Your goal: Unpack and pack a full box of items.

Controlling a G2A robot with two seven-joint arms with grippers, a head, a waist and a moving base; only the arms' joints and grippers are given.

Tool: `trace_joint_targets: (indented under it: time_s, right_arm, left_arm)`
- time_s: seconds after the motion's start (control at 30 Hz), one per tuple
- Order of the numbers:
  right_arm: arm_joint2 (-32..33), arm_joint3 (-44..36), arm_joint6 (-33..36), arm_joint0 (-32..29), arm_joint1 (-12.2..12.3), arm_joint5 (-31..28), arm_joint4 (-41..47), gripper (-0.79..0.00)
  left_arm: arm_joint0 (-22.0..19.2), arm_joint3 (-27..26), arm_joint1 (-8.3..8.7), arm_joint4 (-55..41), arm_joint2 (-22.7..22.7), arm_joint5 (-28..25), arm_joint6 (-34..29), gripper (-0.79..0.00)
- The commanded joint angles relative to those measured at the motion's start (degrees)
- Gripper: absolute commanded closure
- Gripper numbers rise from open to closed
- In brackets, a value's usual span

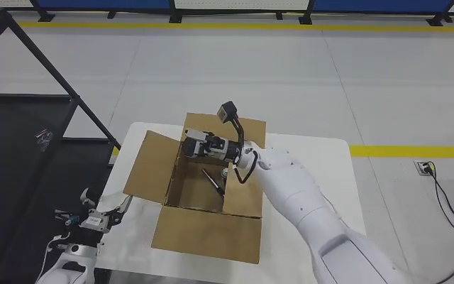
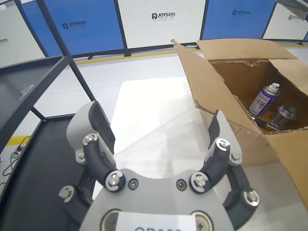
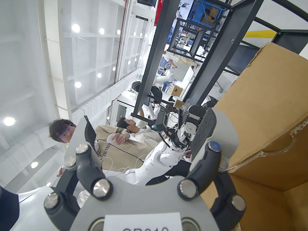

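Right gripper (image 3: 149,121): fingers spread with nothing between them. It hangs over the box's 11 o'clock corner, close by a flap; I cannot tell if it touches.
Left gripper (image 2: 156,111): also spread and empty, over the table (image 2: 154,92) edge at the box's 8 o'clock, one fingertip close by the left flap's corner.
Box (image 1: 206,238): mid-table, three flaps folded out, the right one leaning in over the opening. The cardboard is stiff, but the torn edges look weak.
Spray can (image 2: 264,99): stands slightly tilted inside. Probably light, rigid and smooth, so it may slip; take it across the body.
Metal hub (image 2: 285,117): just beside the can. Likely heavy and hard; grip the narrow waist.
Dark-handled tool (image 2: 261,122): lies on the box floor. Thin and stiff; pinch mid-handle.
Hidden: a flap cuts off one end of the tool, and the floor behind the near wall is unseen.
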Motion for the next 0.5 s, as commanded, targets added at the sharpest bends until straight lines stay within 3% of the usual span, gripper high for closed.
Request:
trace_joint_targets:
  time_s: [0.0,0.23,0.47]
  right_arm:
    - [1.12,-2.47,1.13,-1.13,1.39,1.12,-0.37,-0.785]
    - [4.5,-11.2,2.16,-6.18,5.66,2.16,-4.41,-0.785]
    - [7.31,-17.5,3.13,-10.5,8.19,3.29,-6.55,-0.785]
  left_arm:
    - [-0.75,0.81,-0.01,0.19,0.37,0.0,-0.45,-0.785]
    - [-3.63,3.72,-0.03,-0.13,1.12,-0.03,-2.15,-0.785]
    - [-4.58,4.24,0.02,-1.47,0.71,-0.63,-3.33,-0.785]
